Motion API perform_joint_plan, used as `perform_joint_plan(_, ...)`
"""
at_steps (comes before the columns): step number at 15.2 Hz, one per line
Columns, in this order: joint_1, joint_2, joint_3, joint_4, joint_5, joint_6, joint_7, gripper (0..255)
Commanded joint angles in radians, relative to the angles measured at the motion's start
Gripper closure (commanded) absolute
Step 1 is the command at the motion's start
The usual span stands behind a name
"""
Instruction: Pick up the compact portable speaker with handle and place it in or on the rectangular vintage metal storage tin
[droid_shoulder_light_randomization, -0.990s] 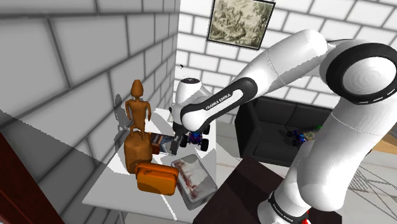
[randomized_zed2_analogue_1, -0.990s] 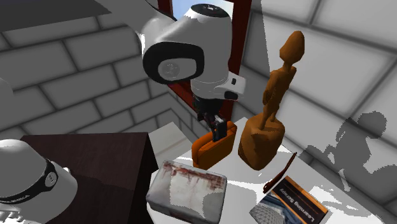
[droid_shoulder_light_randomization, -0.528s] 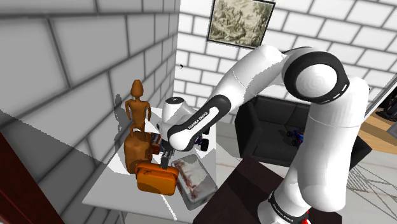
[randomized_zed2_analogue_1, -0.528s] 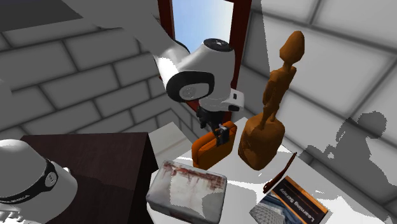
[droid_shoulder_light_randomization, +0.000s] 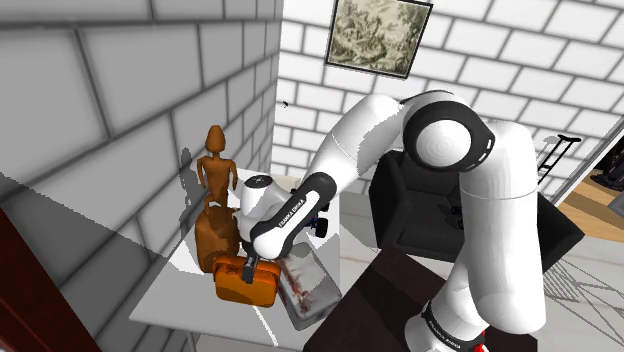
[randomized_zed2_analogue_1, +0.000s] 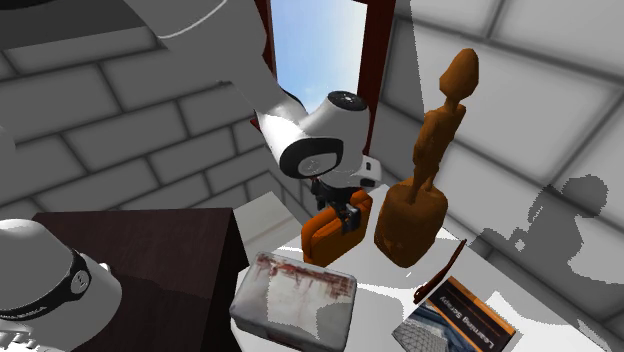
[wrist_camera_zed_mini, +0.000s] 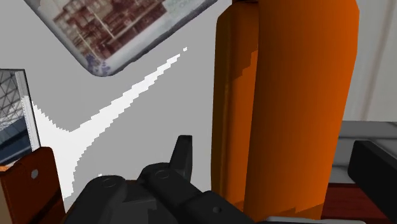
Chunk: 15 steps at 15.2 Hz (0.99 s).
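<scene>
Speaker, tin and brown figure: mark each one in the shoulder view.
speaker (droid_shoulder_light_randomization: 238, 283), shoulder view, orange side face.
tin (droid_shoulder_light_randomization: 310, 287), shoulder view, stained top face.
brown figure (droid_shoulder_light_randomization: 215, 175), shoulder view, torso.

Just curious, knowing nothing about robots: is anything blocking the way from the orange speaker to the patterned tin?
Nothing visible does. The tin lies close beside the orange speaker, its top bare; the brown figurine stands on the speaker's other side.

my claw (wrist_camera_zed_mini: 278, 159) has its fingers apart around the orange speaker (wrist_camera_zed_mini: 286, 95), with a thin gap on each side. the tall brown figure (droid_shoulder_light_randomization: 214, 210) stands just beside the speaker, toward the block wall (droid_shoulder_light_randomization: 90, 120), and closes that side. the tin (droid_shoulder_light_randomization: 308, 282) lies near on the other side; a narrow strip of bare table (wrist_camera_zed_mini: 127, 140) runs between them, and the room above its lid is open.
</scene>
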Motion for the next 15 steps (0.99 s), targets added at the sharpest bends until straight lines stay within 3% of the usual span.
perform_joint_plan(1, 0.004, 0.028, -0.003, 0.005, -0.004, 0.023, 0.003, 0)
perform_joint_plan(11, 0.008, 0.061, -0.008, 0.014, -0.008, 0.047, 0.006, 0)
perform_joint_plan(12, 0.008, 0.061, -0.008, 0.014, -0.008, 0.047, 0.006, 255)
perform_joint_plan(15, 0.008, 0.061, -0.008, 0.014, -0.008, 0.047, 0.006, 255)
